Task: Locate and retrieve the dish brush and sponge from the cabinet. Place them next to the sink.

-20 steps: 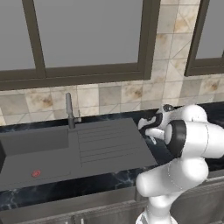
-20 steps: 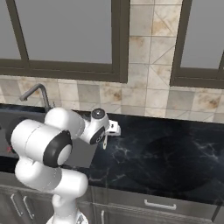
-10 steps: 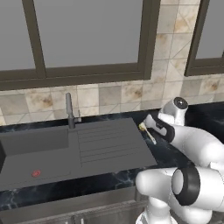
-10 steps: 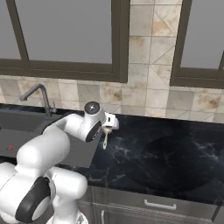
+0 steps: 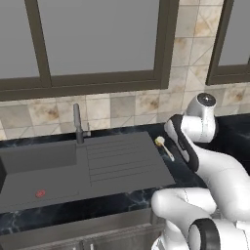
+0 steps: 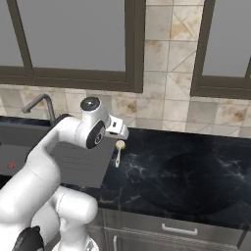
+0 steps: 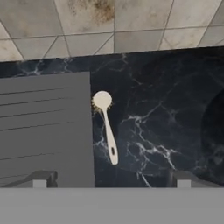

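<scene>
The dish brush (image 7: 107,131) lies flat on the black counter, right beside the sink's ribbed drainboard (image 7: 43,127), bristle head toward the tiled wall. The left base view has the brush (image 5: 164,148) at the right edge of the sink (image 5: 122,161), and the right base view has the brush (image 6: 118,152) just right of the sink (image 6: 73,162). My gripper (image 7: 111,180) hangs above the brush, open, with nothing between its fingers; its hand (image 6: 117,128) sits over the drainboard's corner. The sponge is out of view.
A slim faucet (image 5: 77,122) stands behind the basin, and a small red thing (image 5: 40,194) lies in it. Dark marble counter (image 6: 196,171) stretches to the right of the brush. The tiled wall and windows rise behind. Drawer fronts (image 6: 175,229) run below the counter.
My hand has lifted up and away from the brush, which stays lying on the counter by the drainboard. The arm still reaches out over the brush.
</scene>
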{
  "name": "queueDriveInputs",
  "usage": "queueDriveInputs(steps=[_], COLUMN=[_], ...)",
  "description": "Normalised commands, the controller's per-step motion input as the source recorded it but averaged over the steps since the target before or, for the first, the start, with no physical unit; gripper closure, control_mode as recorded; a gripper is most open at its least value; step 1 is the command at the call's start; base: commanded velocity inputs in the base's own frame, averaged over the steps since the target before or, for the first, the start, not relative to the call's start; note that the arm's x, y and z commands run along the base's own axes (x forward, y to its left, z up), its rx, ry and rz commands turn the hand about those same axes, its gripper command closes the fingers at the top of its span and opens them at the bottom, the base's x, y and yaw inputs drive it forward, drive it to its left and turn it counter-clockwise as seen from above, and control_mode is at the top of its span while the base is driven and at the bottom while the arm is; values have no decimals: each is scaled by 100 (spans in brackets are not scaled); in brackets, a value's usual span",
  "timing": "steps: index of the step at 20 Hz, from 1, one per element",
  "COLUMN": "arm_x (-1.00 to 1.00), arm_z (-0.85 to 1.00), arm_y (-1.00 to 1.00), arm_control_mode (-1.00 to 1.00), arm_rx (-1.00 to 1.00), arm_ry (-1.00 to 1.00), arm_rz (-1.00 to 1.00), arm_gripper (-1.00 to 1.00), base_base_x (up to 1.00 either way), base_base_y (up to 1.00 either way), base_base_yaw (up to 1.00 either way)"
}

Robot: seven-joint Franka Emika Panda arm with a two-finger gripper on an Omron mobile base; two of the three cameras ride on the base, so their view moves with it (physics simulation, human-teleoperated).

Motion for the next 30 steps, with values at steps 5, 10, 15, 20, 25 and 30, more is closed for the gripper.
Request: queueDriveInputs(steps=[5,10,15,20,25,30], arm_x=[-59,-55,-48,-35,-25,-27], arm_z=[21,22,49,58,51,36], arm_y=[9,2,3,21,36,27], arm_control_mode=[-100,-100,-100,-100,-100,-100], arm_rx=[-4,0,4,1,0,0], arm_ry=[-11,-16,-14,-15,-9,2], arm_rz=[-3,0,0,0,-5,-10], arm_gripper=[-100,-100,-100,-100,-100,-100], base_base_x=[0,0,0,0,0,0], base_base_y=[0,0,0,0,0,0], base_base_yaw=[0,0,0,0,0,0])
